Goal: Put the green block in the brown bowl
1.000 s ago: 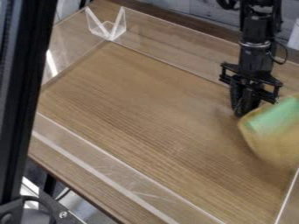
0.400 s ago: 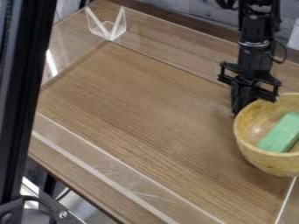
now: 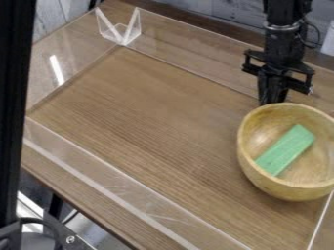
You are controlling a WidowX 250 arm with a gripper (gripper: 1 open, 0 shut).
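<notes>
- Leftmost, a dark vertical post (image 3: 14,107) is seen close to the camera; part of the wooden table (image 3: 144,127) is hidden by it, so anything happening along that edge cannot be judged.
- Further along, a clear folded plastic piece (image 3: 117,25) is seen at the far corner of the low transparent wall (image 3: 92,166); it is well apart from the work and little risk is expected from it.
- Next, the brown bowl (image 3: 256,166) is seen near the right edge of the table, with the green block (image 3: 284,149) lying flat and slightly diagonal inside it; the task looks done as things lie.
- Then, the gripper (image 3: 275,95) is seen above and just behind the bowl's far rim, pointing down, with its jaws closed and nothing held between them.
- A clipped rim is the main hazard: if the arm is swung low toward the camera, the bowl could be pushed, tipped, or slid toward the table edge, and the block could be spilled.
- A clean upward retreat is judged safest.
</notes>
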